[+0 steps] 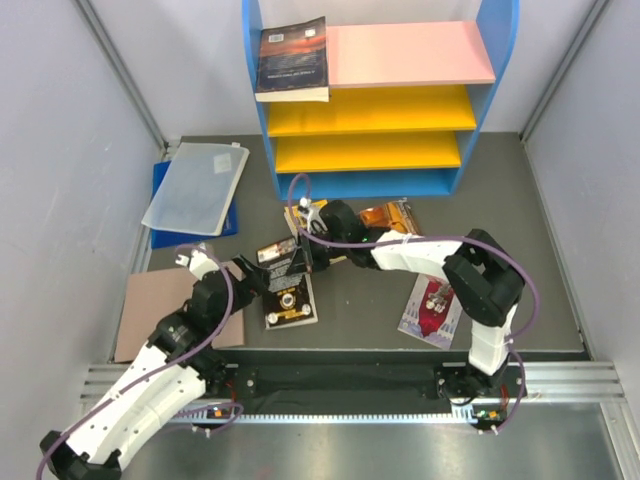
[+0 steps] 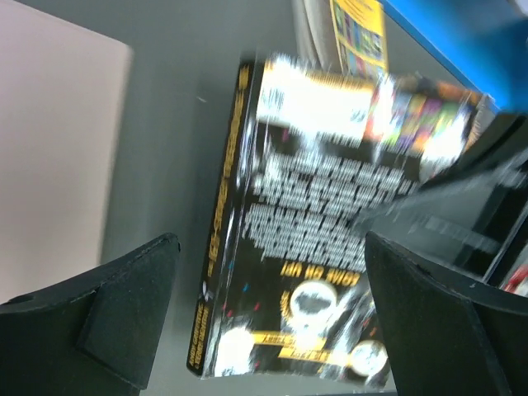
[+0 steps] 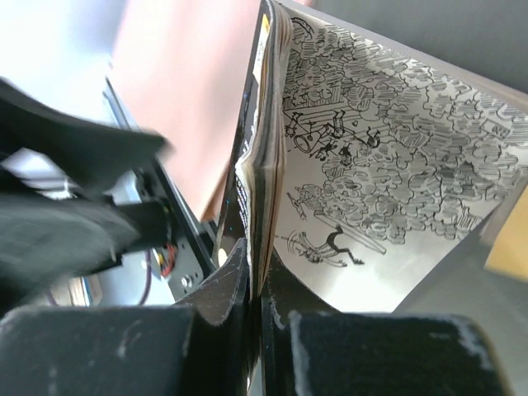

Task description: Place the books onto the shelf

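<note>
Flagging for you: right fingers [image 3: 221, 285] are clamped on a sheaf of pages of the black book [image 1: 290, 298], which is splayed open (comic page visible in the wrist view). It is at 7 o'clock from the shelf [image 1: 380, 150]. Left fingers [image 2: 124, 313] stand wide apart over its cover, gripping nothing (blurred view). Sunset book [image 1: 293, 60] lies on the pink top board [image 1: 410, 55], at the 9 o'clock end.
</note>
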Controlling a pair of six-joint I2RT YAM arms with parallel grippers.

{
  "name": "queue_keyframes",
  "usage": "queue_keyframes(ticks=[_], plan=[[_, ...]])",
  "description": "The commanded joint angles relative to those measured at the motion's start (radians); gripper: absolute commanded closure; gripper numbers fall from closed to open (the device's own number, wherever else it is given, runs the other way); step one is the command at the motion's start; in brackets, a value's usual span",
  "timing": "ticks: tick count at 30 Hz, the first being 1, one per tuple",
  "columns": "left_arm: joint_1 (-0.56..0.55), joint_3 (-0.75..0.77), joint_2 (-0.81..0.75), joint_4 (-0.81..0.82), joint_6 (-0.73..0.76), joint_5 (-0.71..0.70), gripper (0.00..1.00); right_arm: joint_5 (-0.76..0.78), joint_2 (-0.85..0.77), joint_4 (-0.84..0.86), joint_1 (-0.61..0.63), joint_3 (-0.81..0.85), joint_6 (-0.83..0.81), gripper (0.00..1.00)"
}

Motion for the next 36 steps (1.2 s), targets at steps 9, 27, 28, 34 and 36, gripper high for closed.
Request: queue_keyframes(ticks=[9, 27, 28, 34, 36], plan=[[0.001, -0.259, -0.169, 0.448, 0.077, 0.223, 0.05, -0.049, -0.092, 0.16, -0.111, 0.023, 0.021, 1.0], [0.001, -0.362, -0.119, 0.609, -0.015, 0.153, 0.05, -0.141, -0.117, 0.37, -0.176, -0.007, 0.15, 1.0], [0.001, -0.371, -0.123, 0.621, -0.016, 0.147, 0.06, -0.148, -0.115, 0.382, -0.176, -0.008, 0.165, 1.0], [0.001, -0.394, -0.143, 0.692, 0.002, 0.116, 0.14, -0.168, -0.103, 0.447, -0.177, -0.026, 0.21, 1.0], [0.001, -0.399, -0.14, 0.707, 0.013, 0.111, 0.19, -0.177, -0.095, 0.48, -0.177, -0.037, 0.224, 1.0]])
